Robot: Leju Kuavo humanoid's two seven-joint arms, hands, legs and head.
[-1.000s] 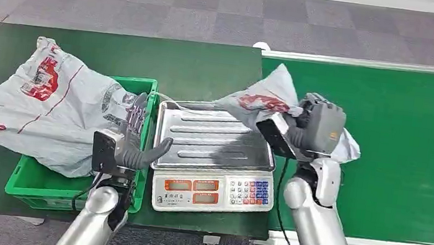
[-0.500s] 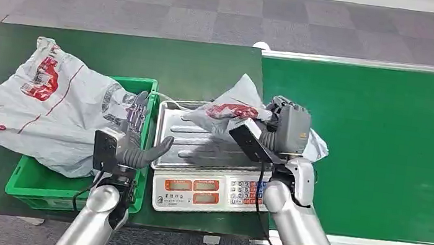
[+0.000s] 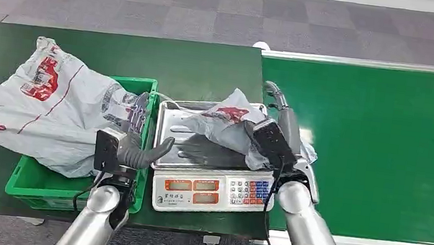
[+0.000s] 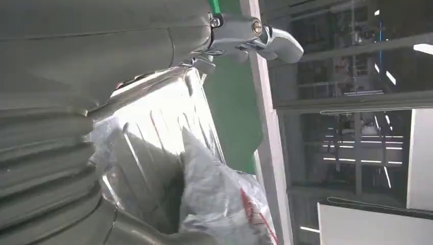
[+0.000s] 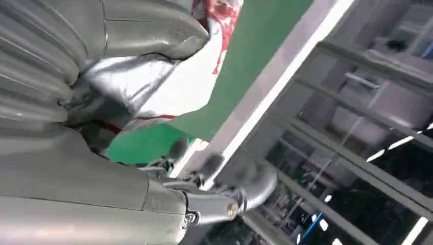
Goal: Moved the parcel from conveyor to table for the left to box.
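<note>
Head view looks down from above; both wrist views sit close, sharing the parcel [image 3: 229,127].

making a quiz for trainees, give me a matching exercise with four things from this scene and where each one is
Things:
1. small parcel
2. big parcel
3. scale
4. left hand

Places:
A. lying over the green bin
B. between the bin and the conveyor
C. on the scale's metal tray
D. at the bin's edge by the scale

Pairs: 1-C, 2-A, 3-B, 4-D
</note>
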